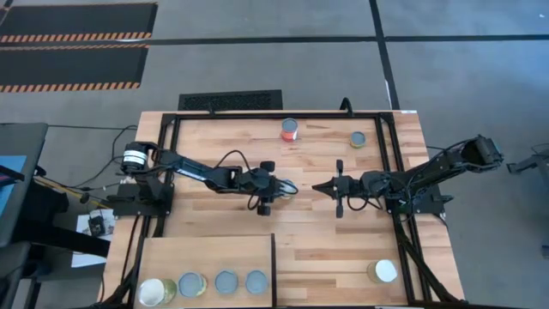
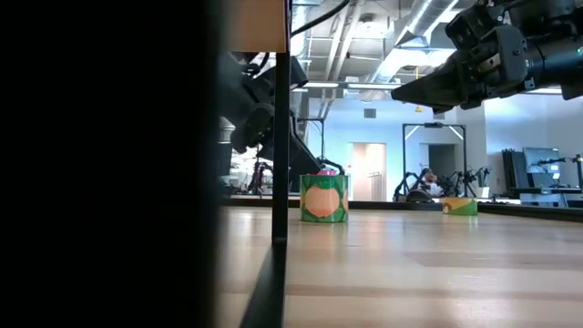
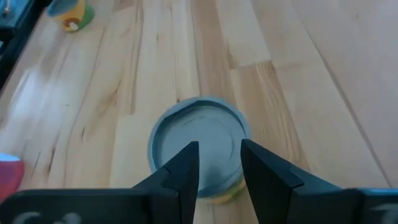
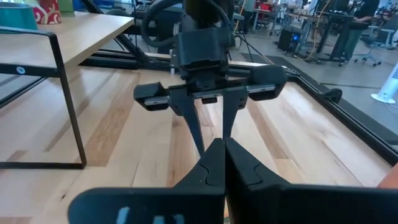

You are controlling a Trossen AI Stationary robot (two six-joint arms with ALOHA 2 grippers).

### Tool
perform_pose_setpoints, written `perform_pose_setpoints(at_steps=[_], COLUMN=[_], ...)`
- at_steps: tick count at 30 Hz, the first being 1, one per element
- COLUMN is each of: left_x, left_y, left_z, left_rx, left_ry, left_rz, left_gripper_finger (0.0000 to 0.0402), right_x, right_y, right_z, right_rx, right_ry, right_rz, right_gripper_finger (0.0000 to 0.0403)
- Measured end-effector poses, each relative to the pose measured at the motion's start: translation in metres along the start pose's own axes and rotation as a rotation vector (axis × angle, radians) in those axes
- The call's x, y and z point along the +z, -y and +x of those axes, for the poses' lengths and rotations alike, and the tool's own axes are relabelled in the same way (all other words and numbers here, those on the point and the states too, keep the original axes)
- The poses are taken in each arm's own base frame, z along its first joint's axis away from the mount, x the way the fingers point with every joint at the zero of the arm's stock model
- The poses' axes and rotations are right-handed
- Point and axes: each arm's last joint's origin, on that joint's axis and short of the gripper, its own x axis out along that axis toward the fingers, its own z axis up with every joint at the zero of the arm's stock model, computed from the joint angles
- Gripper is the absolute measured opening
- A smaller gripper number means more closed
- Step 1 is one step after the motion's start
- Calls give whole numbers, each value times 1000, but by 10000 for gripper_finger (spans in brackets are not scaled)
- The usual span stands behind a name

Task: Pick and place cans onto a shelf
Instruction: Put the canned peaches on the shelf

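Observation:
A can (image 3: 198, 143) with a grey top and yellow-green label stands upright on the tabletop at mid-table. It shows in the low view as the green-labelled can (image 2: 323, 199). My left gripper (image 3: 219, 148) hangs over it, slanting down, open, its fingertips above the can's top; I see no touch. From above, my left gripper (image 1: 292, 184) partly hides the can. My right gripper (image 1: 320, 187) waits shut just to the right, pointing at the left one. The shelf (image 1: 206, 253) at the near left carries several cans, among them a white-topped one (image 1: 153, 292).
A red can (image 1: 290, 129) and a green can (image 1: 358, 139) stand near the far edge. A white-topped can (image 1: 383, 271) is at the near right. The shelf's dark upright divider (image 1: 273, 266) rises on its right edge. The two grippers' tips are close together.

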Motion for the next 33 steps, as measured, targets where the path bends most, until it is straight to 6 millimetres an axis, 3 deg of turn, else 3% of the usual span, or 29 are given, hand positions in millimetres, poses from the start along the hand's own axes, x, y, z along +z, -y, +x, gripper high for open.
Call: perform_pose_setpoints(at_steps=[18,33], left_x=[-2,22], left_y=[1,7], left_z=[4,2], left_rx=[-10,-26], left_ry=[10,80], left_rz=[16,40], left_gripper_finger=[111,111], right_x=[0,0], right_y=[0,0], right_z=[0,0], right_rx=[0,0], right_ry=[2,-3], right_rz=[1,0], right_gripper_finger=[11,11])
